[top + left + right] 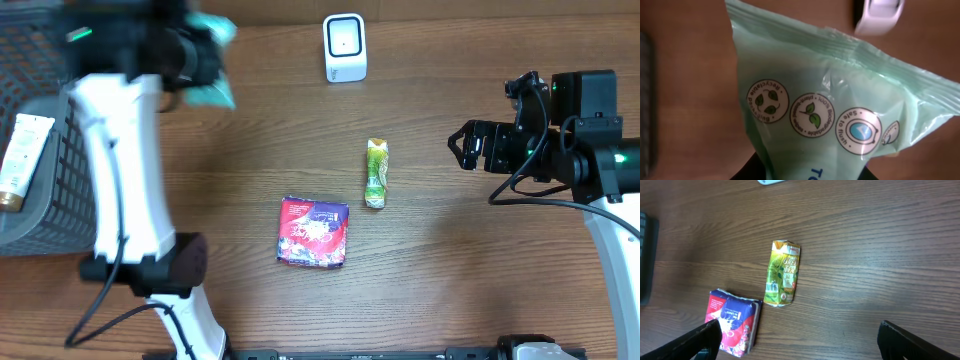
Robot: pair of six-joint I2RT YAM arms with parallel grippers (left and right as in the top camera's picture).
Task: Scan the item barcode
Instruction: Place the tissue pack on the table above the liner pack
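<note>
My left gripper is shut on a mint-green wipes packet at the back left, held above the table. In the left wrist view the packet fills most of the frame. It shows round recycling and flush symbols, and no barcode can be seen. My dark fingers clamp its lower end. The white scanner stands at the back centre, and its base peeks in just beyond the packet's far edge. My right gripper hangs open on the right, with its fingers wide apart over bare wood.
A green juice carton lies mid-table. A red snack packet lies to its front left. A dark mesh basket at the far left holds a white tube.
</note>
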